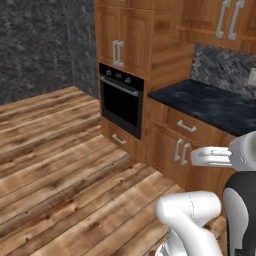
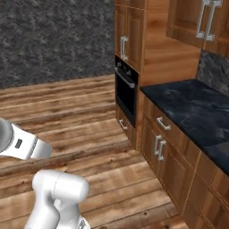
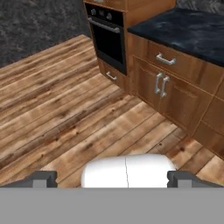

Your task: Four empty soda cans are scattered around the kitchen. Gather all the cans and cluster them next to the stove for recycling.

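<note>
Search phase: no cans in sight.
End effector (image 3: 112, 178) released, empty; scan table (image 1: 210, 102) beyond oven (image 1: 121, 100) first.

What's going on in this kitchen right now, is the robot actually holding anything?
No. The gripper is open and empty, its fingertips spread wide over bare wooden floor. The arm is tucked in near the base, facing a dark stone counter above wooden cabinets, with a black wall oven further along to the left. No soda cans or stove can be seen from here, so no can is in hand yet.
</note>
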